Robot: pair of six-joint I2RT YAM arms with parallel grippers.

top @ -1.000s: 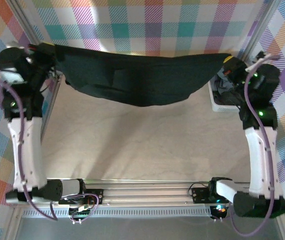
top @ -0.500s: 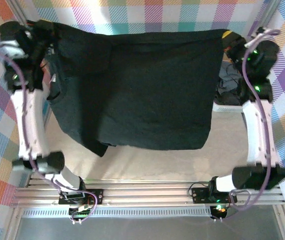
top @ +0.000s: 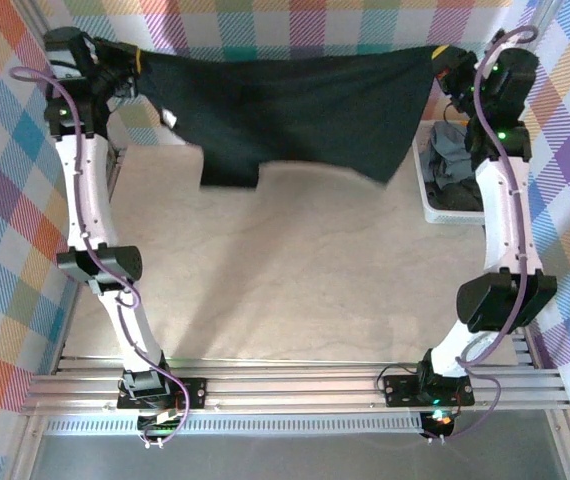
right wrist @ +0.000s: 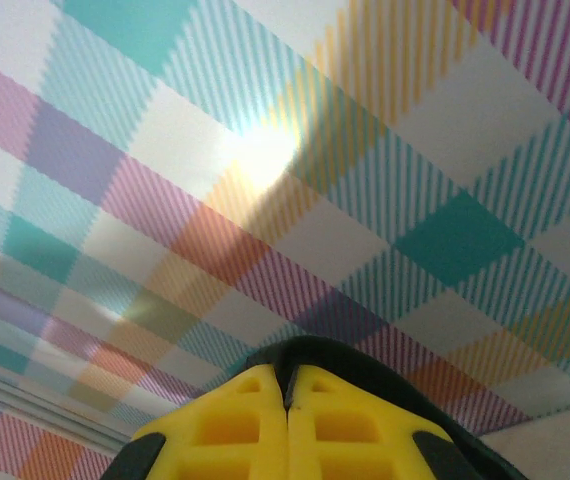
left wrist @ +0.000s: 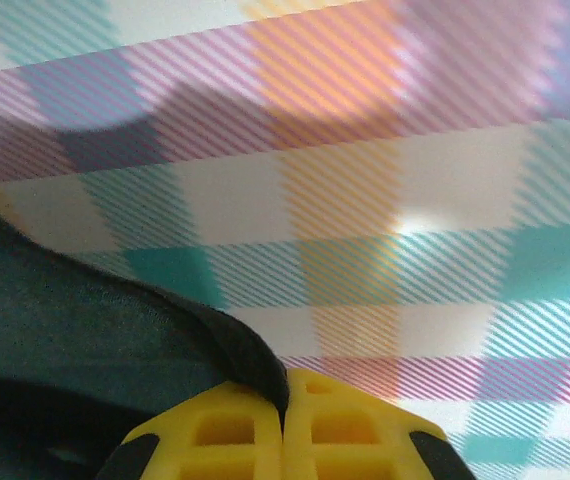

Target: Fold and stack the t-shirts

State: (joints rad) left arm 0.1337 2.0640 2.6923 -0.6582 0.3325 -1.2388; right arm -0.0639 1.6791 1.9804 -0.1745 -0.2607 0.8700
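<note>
middle of the table (top: 295,270) is wide open; black shirt (top: 295,110) hangs across the far end, basket (top: 445,213) blocks far right.

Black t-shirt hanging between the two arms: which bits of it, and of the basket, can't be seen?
- Large plain black cloth t-shirt: left wrist view, cut off by left and bottom edges; right wrist view, mostly hidden behind yellow fingers.
- White slatted plastic basket: top view, the right arm covers part; clothes inside too small to count.
</note>
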